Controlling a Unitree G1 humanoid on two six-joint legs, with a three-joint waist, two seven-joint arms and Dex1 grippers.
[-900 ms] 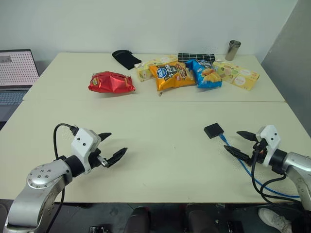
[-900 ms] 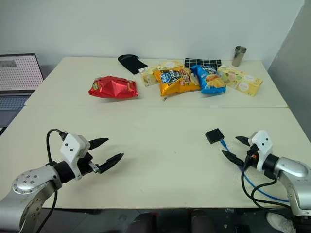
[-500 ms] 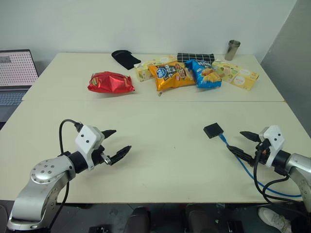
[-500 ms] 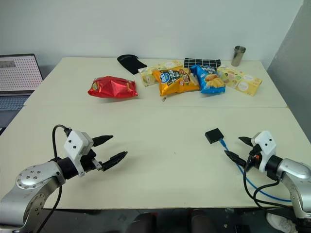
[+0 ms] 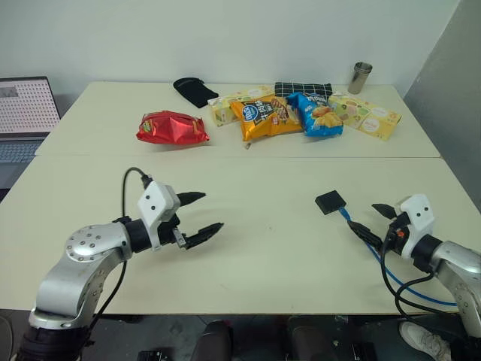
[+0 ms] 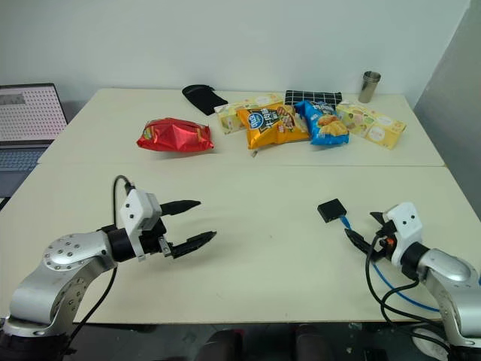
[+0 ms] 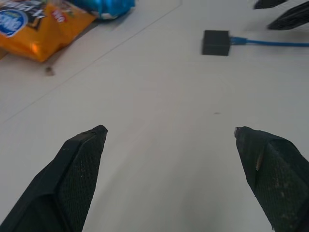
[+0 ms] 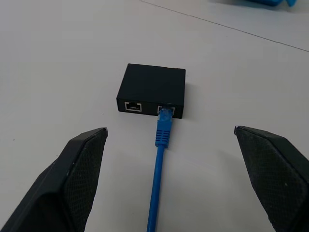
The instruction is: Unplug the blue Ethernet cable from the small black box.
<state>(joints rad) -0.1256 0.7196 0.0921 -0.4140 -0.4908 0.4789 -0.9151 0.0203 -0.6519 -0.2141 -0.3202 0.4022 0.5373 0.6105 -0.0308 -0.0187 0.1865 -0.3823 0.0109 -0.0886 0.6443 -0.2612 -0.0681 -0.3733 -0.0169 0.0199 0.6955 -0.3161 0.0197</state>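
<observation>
Cream tabletop [image 5: 255,248] is carrying the work, with a pale wall standing behind it. Sitting on the near right of the table is the small black box [image 8: 151,92], and the blue Ethernet cable [image 8: 160,159] is plugged into the right one of its two ports, running toward the near edge. Judging by its look, the box is light and is likely to slide when pulled, so it is calling for bracing; the cord is limp, so the stiff boot just behind the plug is offering the best hold. The right gripper [image 5: 372,222] is hovering near the plug, jaws spread wide and empty. The left gripper [image 5: 197,216] is hanging well apart over the near left, likewise spread and empty. Snack bags [image 5: 263,118], a metal cup [image 5: 360,77] and a laptop [image 5: 26,113] are lying far off, obstructing nothing.
</observation>
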